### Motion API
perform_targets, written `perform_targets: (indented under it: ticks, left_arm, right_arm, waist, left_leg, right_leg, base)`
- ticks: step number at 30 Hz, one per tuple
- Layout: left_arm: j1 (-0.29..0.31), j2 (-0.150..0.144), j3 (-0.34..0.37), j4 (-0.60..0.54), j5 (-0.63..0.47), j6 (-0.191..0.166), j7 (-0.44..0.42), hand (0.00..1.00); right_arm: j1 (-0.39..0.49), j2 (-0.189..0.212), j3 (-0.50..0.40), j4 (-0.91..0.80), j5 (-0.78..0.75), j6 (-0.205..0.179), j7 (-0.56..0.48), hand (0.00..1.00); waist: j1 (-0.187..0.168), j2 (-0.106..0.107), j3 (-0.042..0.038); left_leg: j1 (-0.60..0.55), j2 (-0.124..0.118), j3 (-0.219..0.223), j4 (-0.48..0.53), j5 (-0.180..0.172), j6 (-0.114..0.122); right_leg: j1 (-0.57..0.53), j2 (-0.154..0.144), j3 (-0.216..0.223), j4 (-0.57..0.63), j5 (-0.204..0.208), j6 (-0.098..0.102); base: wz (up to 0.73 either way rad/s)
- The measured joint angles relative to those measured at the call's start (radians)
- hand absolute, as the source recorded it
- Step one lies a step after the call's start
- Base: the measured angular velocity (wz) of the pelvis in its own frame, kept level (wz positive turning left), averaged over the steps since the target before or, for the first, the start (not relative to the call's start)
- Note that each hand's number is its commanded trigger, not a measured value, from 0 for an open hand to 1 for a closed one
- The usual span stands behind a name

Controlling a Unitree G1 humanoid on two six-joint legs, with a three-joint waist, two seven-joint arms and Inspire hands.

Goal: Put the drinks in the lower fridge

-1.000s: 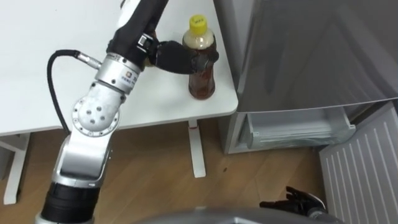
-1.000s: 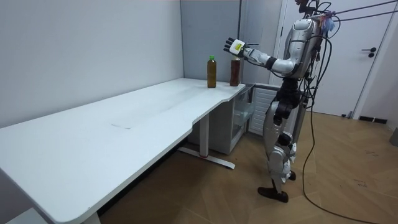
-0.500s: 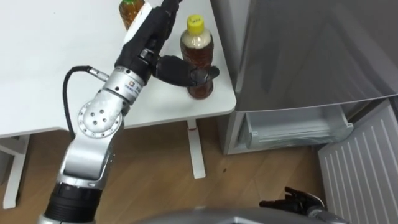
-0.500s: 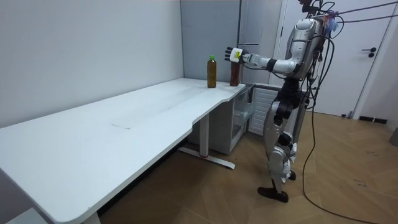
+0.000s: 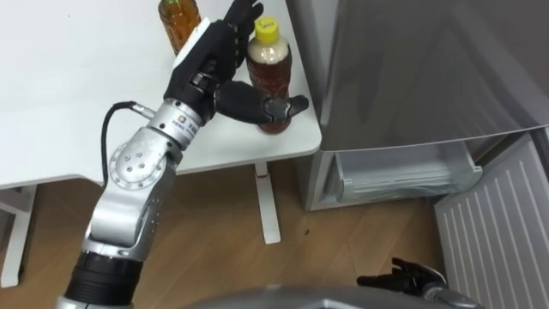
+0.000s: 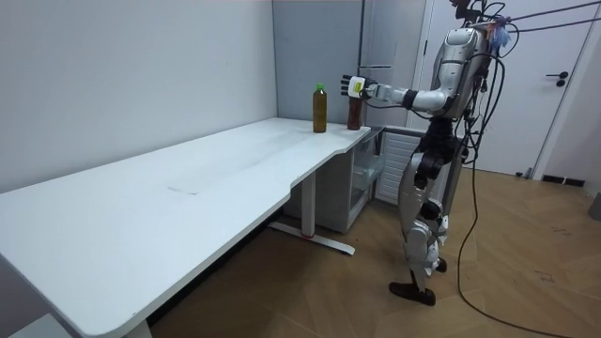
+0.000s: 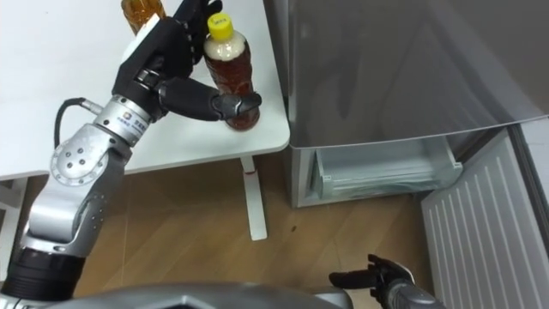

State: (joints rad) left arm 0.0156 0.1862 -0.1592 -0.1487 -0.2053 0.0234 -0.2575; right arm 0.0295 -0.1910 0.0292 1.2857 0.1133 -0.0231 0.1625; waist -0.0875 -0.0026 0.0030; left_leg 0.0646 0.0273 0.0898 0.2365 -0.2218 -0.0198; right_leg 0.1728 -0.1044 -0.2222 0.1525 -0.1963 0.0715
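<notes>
At table corner: left hand fingers spread behind yellow-capped bottle, thumb in front; right hand loose

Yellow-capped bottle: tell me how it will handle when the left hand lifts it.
Probably heavy for its size: the yellow-capped bottle looks nearly full. Tall and narrow near the table corner, it may tip if the left hand nudges it. Its smooth sides could slip.
</notes>
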Motion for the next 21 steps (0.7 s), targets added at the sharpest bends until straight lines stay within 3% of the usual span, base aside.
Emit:
perform_targets:
  ticks: [7,13,21]
  left_arm:
    - [0.0,-0.013,0.001,0.018,0.0,0.002,0.0,0.0]
    - [-0.001,-0.013,0.002,0.054,-0.062,0.002,0.0,0.0]
    - [-0.002,-0.012,0.002,0.081,-0.065,0.004,0.009,0.0]
  right_arm:
    - [0.0,0.0,-0.003,-0.002,0.0,0.0,0.0,0.0]
    - [0.0,0.001,-0.004,-0.001,0.0,0.0,-0.007,0.0]
    - [0.0,0.001,-0.004,-0.006,-0.001,-0.001,-0.019,0.0]
  waist:
    - [0.0,0.004,0.0025]
    - [0.001,0.005,0.0025]
    - [-0.002,0.008,0.0033]
  left_leg:
    - [0.0,0.0,0.0,-0.002,0.0,0.0]
    - [0.001,0.0,0.0,-0.002,0.0,0.0]
    - [-0.011,0.001,0.004,0.0,0.0,0.0]
  right_leg:
    - [0.0,0.001,0.002,0.0,0.0,0.0]
    - [0.0,0.001,0.009,-0.001,0.0,0.0]
    - [-0.014,0.002,0.007,0.002,0.0,0.0]
  base:
    - [0.0]
    - [0.0]
    - [0.0]
